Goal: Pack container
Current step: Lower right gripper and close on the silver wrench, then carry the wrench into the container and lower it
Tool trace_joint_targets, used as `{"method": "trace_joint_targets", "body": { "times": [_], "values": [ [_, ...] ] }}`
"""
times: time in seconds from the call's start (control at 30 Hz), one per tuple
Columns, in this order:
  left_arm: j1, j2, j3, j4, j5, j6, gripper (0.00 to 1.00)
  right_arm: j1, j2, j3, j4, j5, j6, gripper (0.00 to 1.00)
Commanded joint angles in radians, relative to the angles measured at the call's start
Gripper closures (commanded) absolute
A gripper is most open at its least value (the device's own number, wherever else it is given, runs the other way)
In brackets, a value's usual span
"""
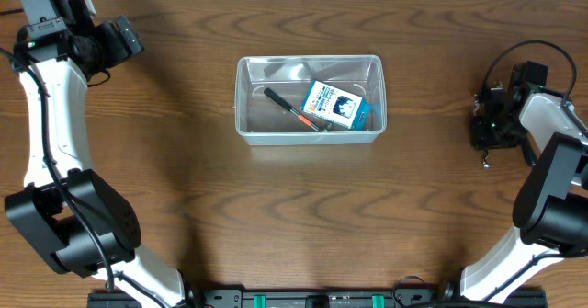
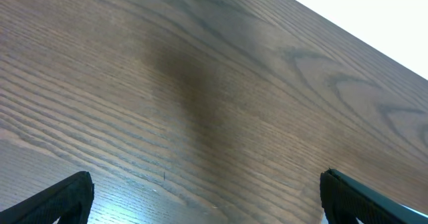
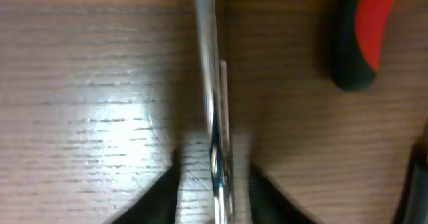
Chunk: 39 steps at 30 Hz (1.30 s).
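Note:
The clear plastic container (image 1: pixel 308 139) stands at the middle of the table. It holds a black-and-orange pen (image 1: pixel 292 109) and a small blue-and-white box (image 1: pixel 333 104). My right gripper (image 1: pixel 486 124) is low over the table at the far right. In the right wrist view its fingers (image 3: pixel 214 169) straddle a thin shiny metal rod (image 3: pixel 210 63) lying on the wood, with a small gap on each side. My left gripper (image 1: pixel 129 36) is at the far left back, open and empty over bare wood (image 2: pixel 206 184).
A red-and-black tool handle (image 3: pixel 366 30) lies on the table just right of the metal rod. A dark object shows at the right edge of the right wrist view (image 3: pixel 421 177). The table's back edge runs near the left gripper.

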<state>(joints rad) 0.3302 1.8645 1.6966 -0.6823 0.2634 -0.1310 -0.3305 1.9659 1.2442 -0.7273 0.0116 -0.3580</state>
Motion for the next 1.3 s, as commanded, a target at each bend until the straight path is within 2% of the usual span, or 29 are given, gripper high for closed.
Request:
{"method": "trace_joint_targets", "body": {
  "times": [0.0, 0.03, 0.23, 0.37, 0.63, 0.77, 1.03, 1.17, 1.27],
  "values": [
    [0.000, -0.016, 0.016, -0.003, 0.009, -0.004, 0.02, -0.005, 0.016, -0.031, 0.002, 0.006, 0.006, 0.92],
    [0.001, -0.016, 0.016, -0.003, 0.009, -0.004, 0.02, -0.005, 0.016, -0.029, 0.001, 0.006, 0.016, 0.99],
    [0.000, -0.016, 0.016, -0.003, 0.009, -0.004, 0.02, -0.003, 0.014, 0.010, -0.033, 0.005, 0.066, 0.99],
    [0.000, -0.016, 0.016, -0.003, 0.009, -0.004, 0.02, -0.002, 0.005, 0.111, -0.095, -0.045, 0.066, 0.99],
    [0.001, -0.016, 0.016, -0.003, 0.009, -0.004, 0.02, 0.020, -0.002, 0.534, -0.290, -0.285, 0.066, 0.99],
    [0.000, -0.016, 0.016, -0.003, 0.009, -0.004, 0.02, 0.079, -0.002, 0.768, -0.378, -0.317, 0.060, 0.99],
    [0.000, -0.016, 0.016, -0.003, 0.009, -0.004, 0.02, 0.316, -0.003, 1.062, -0.480, -0.397, -0.218, 0.99],
    [0.000, -0.016, 0.016, -0.003, 0.009, -0.004, 0.02, 0.468, -0.002, 1.080, -0.502, -0.397, -0.433, 0.99],
    [0.000, -0.016, 0.016, -0.003, 0.009, -0.004, 0.02, 0.573, 0.000, 1.062, -0.519, -0.376, -0.539, 0.99]
  ]
}}
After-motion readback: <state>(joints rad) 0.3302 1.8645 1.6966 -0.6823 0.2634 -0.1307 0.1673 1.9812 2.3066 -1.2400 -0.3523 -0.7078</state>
